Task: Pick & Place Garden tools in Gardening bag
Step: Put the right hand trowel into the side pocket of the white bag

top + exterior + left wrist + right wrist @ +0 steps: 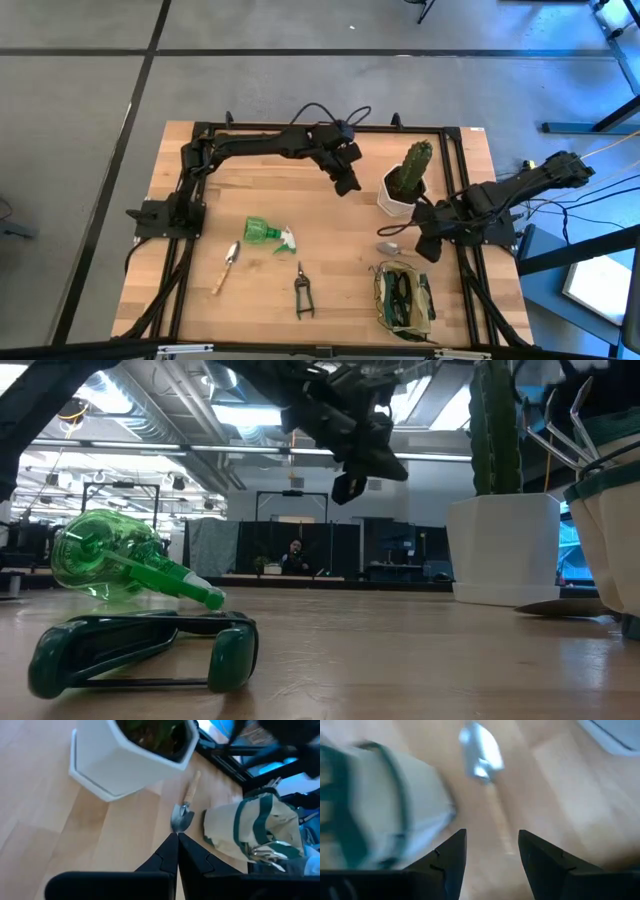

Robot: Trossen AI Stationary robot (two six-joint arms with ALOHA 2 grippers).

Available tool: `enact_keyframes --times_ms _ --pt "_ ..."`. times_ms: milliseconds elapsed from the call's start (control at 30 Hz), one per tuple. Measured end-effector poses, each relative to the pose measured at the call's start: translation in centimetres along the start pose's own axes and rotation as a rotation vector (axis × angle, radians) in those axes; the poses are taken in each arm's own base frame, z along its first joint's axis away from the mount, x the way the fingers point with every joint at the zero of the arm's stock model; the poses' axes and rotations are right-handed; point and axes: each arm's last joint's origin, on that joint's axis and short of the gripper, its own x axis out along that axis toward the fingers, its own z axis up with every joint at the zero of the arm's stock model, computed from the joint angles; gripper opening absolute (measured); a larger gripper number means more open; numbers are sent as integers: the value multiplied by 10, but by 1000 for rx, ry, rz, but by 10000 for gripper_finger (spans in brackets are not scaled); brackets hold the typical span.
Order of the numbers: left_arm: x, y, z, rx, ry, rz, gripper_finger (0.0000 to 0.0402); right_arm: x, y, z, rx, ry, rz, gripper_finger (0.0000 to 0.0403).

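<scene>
A wood-handled silver trowel [390, 245] lies flat between the white cactus pot [403, 190] and the olive gardening bag [403, 298]. My right gripper [426, 246] hovers open over its handle [498, 817]; the blade [480, 750] shows ahead of the fingers. My left gripper [346, 184] hangs shut and empty in the air left of the pot, pointing toward this trowel [186, 810]. A green spray bottle [266, 232], a second trowel [228, 266] and black shears [302, 293] lie on the table. The bag stands upright with tools inside.
The cactus pot [505, 550] stands close behind the right gripper's spot, and the bag [255, 827] close on its near side. The black frame rail [470, 270] runs along the table's right edge. Bare wood shows in the table's middle, between bottle and pot.
</scene>
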Motion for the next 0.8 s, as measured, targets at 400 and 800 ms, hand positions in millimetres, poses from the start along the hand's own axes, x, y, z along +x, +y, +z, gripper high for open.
enact_keyframes --times_ms 400,800 --pt "-6 7 8 31 -54 -7 3 52 -14 -21 -101 79 5 181" --pt "-10 12 10 48 -48 -41 3 61 -5 -23 -270 -52 46 181"
